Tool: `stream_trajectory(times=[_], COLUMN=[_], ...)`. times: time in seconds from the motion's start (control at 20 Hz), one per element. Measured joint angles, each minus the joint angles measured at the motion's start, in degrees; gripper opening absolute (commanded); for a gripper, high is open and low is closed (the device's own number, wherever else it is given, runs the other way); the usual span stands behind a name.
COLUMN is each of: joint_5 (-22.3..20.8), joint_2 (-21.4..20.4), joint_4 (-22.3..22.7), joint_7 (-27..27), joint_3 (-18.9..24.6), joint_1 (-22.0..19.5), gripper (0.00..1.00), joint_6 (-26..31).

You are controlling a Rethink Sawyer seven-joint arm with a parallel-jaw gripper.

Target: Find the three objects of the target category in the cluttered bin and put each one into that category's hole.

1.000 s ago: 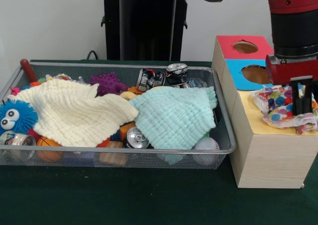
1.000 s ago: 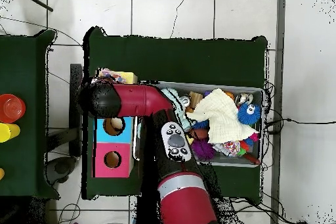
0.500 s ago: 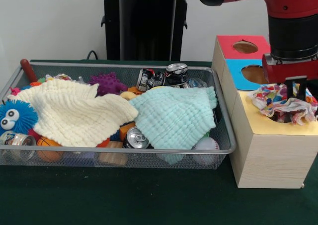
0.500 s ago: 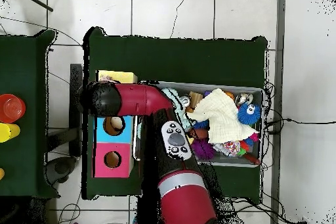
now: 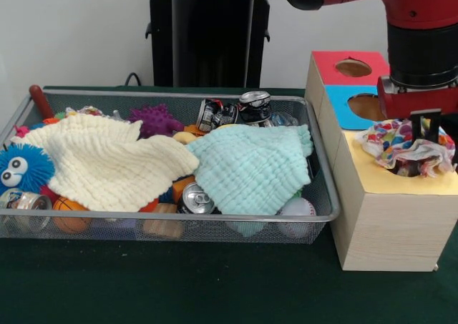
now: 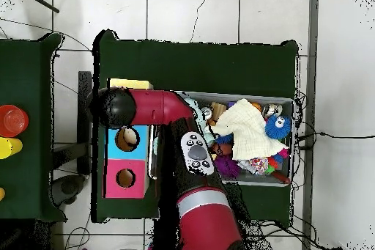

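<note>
The bin (image 5: 179, 217) of silver wire mesh holds the cream waffle cloth (image 5: 107, 163) at its left and the mint-green waffle cloth (image 5: 250, 167) at its right, both lying on the clutter. The white confetti cloth (image 5: 401, 141) is bunched on the box's yellow top (image 5: 379, 181), its middle sunk into the hole (image 5: 402, 169), which shows only as a dark gap. My gripper's fingers are down in that cloth, their tips hidden by its folds. In the overhead view my arm (image 6: 146, 108) hides the gripper and the hole; the cream cloth (image 6: 245, 130) shows in the bin.
On the same box, behind the yellow top, are a blue-topped hole (image 5: 368, 107) and a red-topped hole (image 5: 353, 68). The bin also holds a blue fuzzy ball with eyes (image 5: 21, 167), a purple spiky ball (image 5: 156, 120), drink cans (image 5: 236, 111), a baseball (image 5: 297, 208).
My gripper has come down a little in the confetti cloth. The cloth, spread over the yellow top a second ago, is now drawn together and sunk into the hole. The bin is unchanged.
</note>
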Motion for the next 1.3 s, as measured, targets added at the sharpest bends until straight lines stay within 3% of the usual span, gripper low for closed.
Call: stream_trajectory(times=[0.35,1.3], joint_5=[0.0,0.0], joint_2=[0.3,0.2], joint_4=[-1.4,-3.1], joint_7=[0.0,0.0], joint_3=[-1.0,-10.1], joint_1=[1.0,8.5], gripper=[0.0,0.0], joint_6=[2.2,2.3])
